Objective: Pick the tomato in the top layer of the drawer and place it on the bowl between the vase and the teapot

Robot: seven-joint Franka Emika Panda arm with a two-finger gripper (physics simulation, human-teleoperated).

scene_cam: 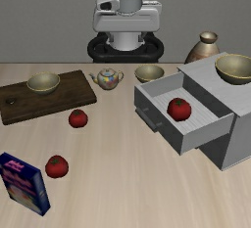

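Note:
A red tomato (178,108) lies in the pulled-out top drawer (196,132) of a grey cabinet (235,124) on the exterior view's right. A tan bowl (149,73) stands on the table between a small teapot (107,77) and a brown vase (204,48). My gripper (125,36) hangs under the white arm at the far side, well above the table, behind the teapot and the bowl and far from the tomato. It holds nothing that I can see.
A second bowl (233,69) sits on the cabinet top. A third bowl (42,82) rests on a dark wooden board (49,100) at the left. Two more tomatoes (77,118) (56,165) lie on the table, near a blue box (25,183).

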